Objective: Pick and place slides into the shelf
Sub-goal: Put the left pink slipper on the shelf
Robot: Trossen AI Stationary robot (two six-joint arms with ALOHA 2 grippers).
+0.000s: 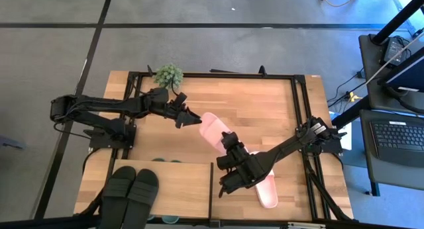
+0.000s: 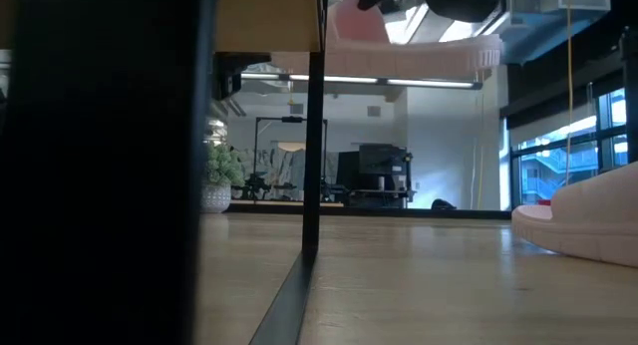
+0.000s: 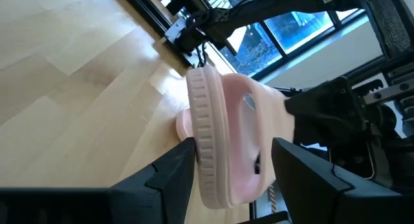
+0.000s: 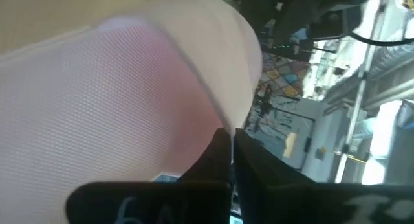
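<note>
Right tool (image 1: 225, 141): shut, tips closed on the thin edge of the raised pink slide's strap, holding the slide up. Best told from the right wrist view, where the strap's edge runs into the closed tips (image 4: 231, 153).

Seen only in the low view: raised pink slide (image 2: 399, 48) clear of the desk (image 2: 419, 275), up beside the shelf (image 2: 269, 16) top board, to the right of the black divider (image 2: 312, 136). Second pink slide (image 2: 583, 225) flat on the desk at the right edge.

Seen only from above: raised slide near mid-desk, between the two tools. Second pink slide (image 1: 266, 190) partly under the right arm, near the front edge. Shelf (image 1: 175, 183) at front left of the desk (image 1: 265, 103), with a dark pair of slides (image 1: 131, 189) on its top board, left of the divider (image 1: 211, 189).

Left tool (image 1: 193, 118): spread fairly wide at the raised slide's far end. Shown in the left wrist view astride the slide (image 3: 226, 140), turned on edge there, ribbed sole rim to one side; gripping or merely close, cannot tell.

Small potted plant (image 1: 169, 75) at the desk's back edge.
</note>
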